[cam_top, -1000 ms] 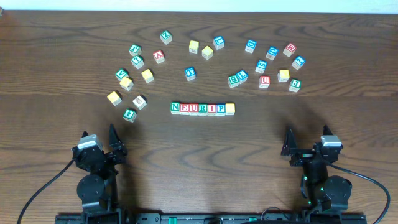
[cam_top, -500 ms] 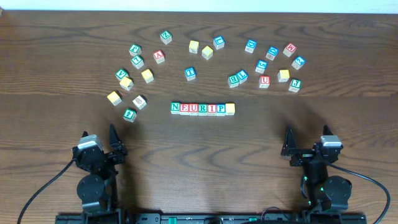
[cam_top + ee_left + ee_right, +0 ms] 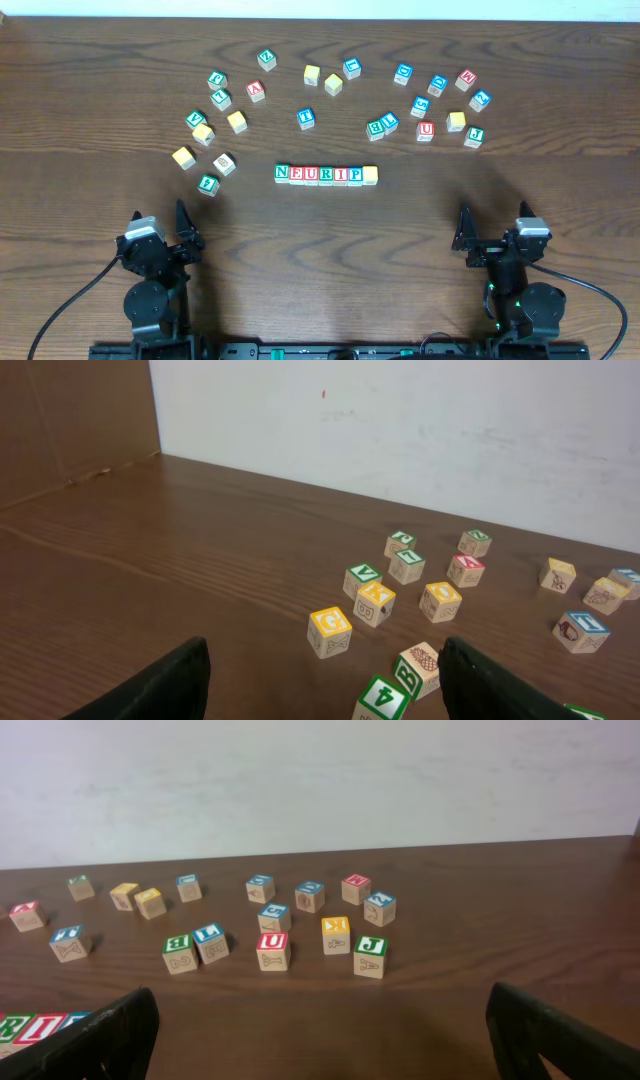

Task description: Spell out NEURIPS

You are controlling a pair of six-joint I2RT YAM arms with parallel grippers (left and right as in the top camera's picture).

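Black fingers of my left gripper stand spread with nothing between them. My right gripper is spread and bare too, and both are held up by the near edge of the table. Out at mid-table the NEURIPS row lies cube touching cube: N, E, U, R, I, P, then a yellow cube whose letter I cannot read. I judge the placing done. Next, if anything, I check that last face and turn it.
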